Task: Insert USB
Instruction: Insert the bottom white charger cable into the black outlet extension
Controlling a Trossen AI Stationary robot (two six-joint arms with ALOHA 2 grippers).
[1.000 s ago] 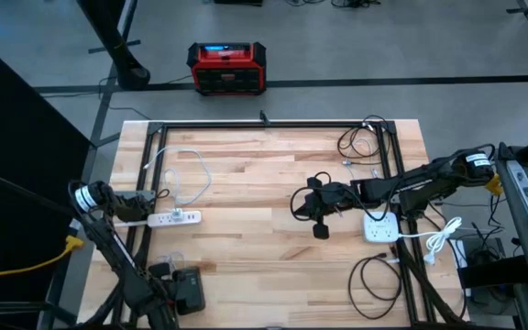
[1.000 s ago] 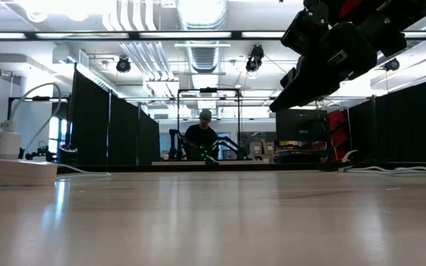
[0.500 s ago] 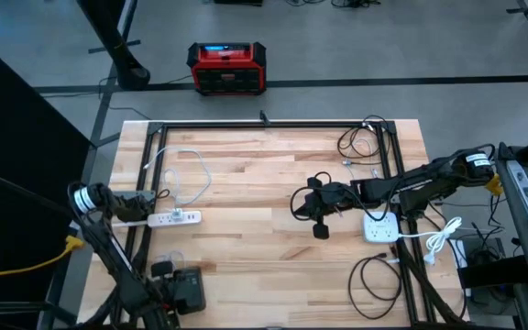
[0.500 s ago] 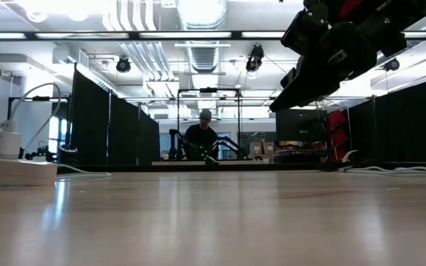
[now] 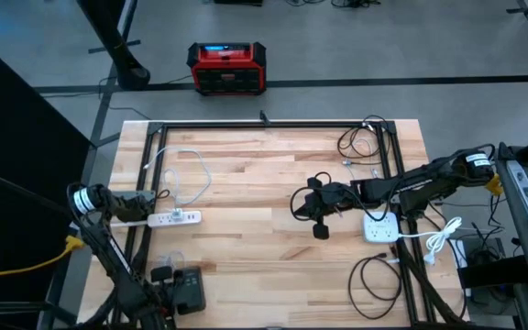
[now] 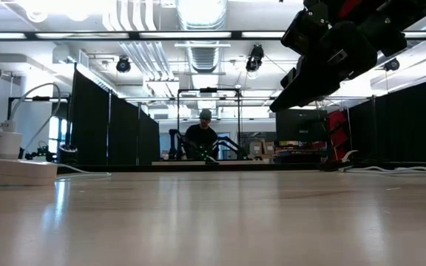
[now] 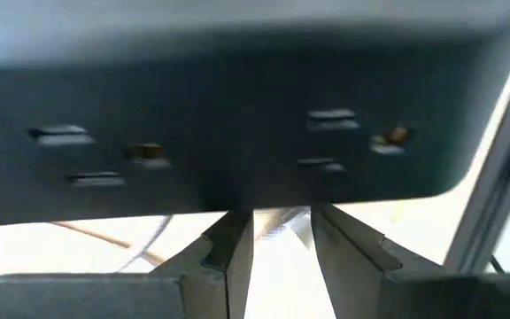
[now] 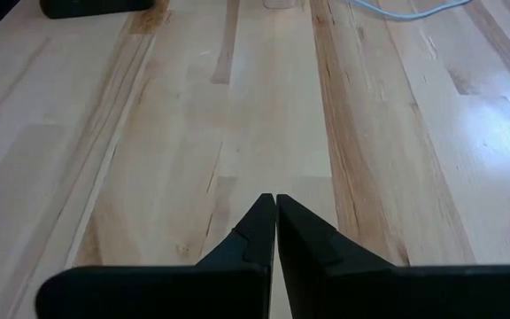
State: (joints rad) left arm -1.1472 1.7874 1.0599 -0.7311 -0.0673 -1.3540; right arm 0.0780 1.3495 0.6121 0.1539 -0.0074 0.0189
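A black power strip point(image 5: 189, 291) lies at the table's near left corner; the left wrist view shows its outlet face point(image 7: 237, 124) close up. My left gripper point(image 5: 161, 273) points down right beside it, its fingers closed on a small silvery USB plug point(image 7: 282, 226). A thin cable point(image 7: 149, 252) trails below. My right gripper point(image 5: 299, 203) hangs shut above the middle of the table point(image 8: 275, 202), holding nothing. My left gripper pinches the silvery plug point(image 7: 283, 223) between its two fingers, which come from above and point down. The plug sits just in front of the black strip's outlet face. The blur hides whether the plug touches the strip.
A white power strip point(image 5: 174, 218) with a looping white cable point(image 5: 186, 174) lies at the left, and shows in the low view point(image 6: 13, 168). A white adapter point(image 5: 379, 227) and black cables point(image 5: 374, 275) lie at the right. A person point(image 6: 202, 137) sits in the room beyond.
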